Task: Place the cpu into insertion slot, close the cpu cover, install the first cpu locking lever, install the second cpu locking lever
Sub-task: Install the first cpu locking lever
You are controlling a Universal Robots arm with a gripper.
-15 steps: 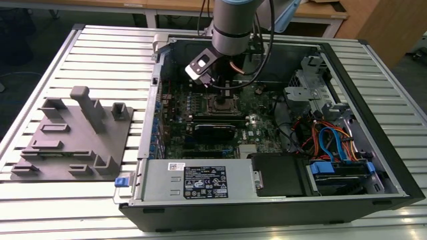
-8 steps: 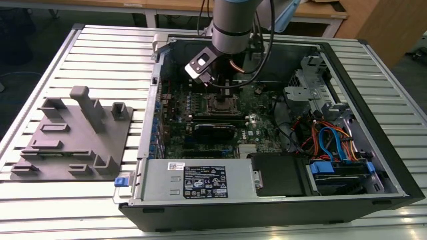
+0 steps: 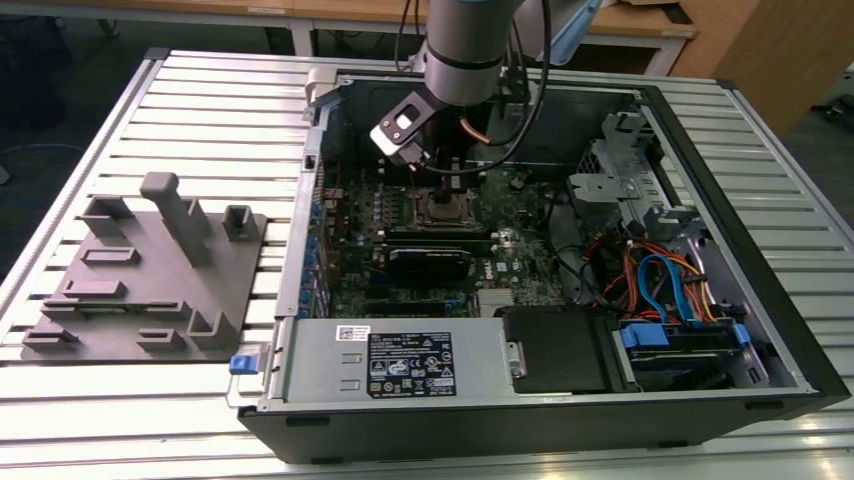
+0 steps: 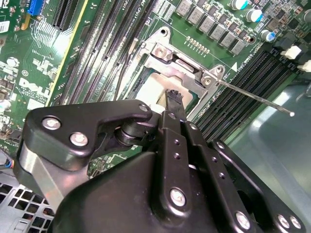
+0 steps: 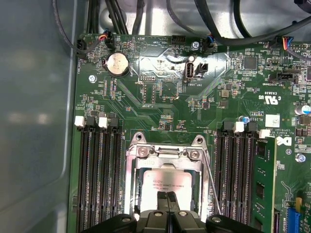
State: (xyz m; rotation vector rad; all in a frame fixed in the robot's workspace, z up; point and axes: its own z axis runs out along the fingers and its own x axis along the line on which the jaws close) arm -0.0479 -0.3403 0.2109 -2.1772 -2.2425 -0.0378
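Observation:
The cpu (image 5: 165, 182) lies in the insertion slot (image 5: 130, 189) on the green board, its silver top showing through the cut-out of the cpu cover (image 5: 167, 154), which lies flat over it. My gripper (image 5: 168, 196) hangs just above the cpu's middle with its two black fingertips pressed together and nothing between them. In the second wrist view the gripper (image 4: 172, 97) points down at the cpu (image 4: 155, 87) beside the cover (image 4: 177, 63). A thin locking lever (image 4: 255, 98) sticks out free from the socket corner. In the exterior view the gripper (image 3: 447, 178) stands over the slot (image 3: 441, 208) inside the open computer case.
Long black memory slots (image 5: 99, 179) flank the socket on both sides. The case wall (image 5: 34, 121) is close by. Cables (image 3: 654, 280), a drive cage (image 3: 621, 185) and a power supply (image 3: 387, 362) fill the case. A grey fixture (image 3: 147, 270) sits on the exterior view's left.

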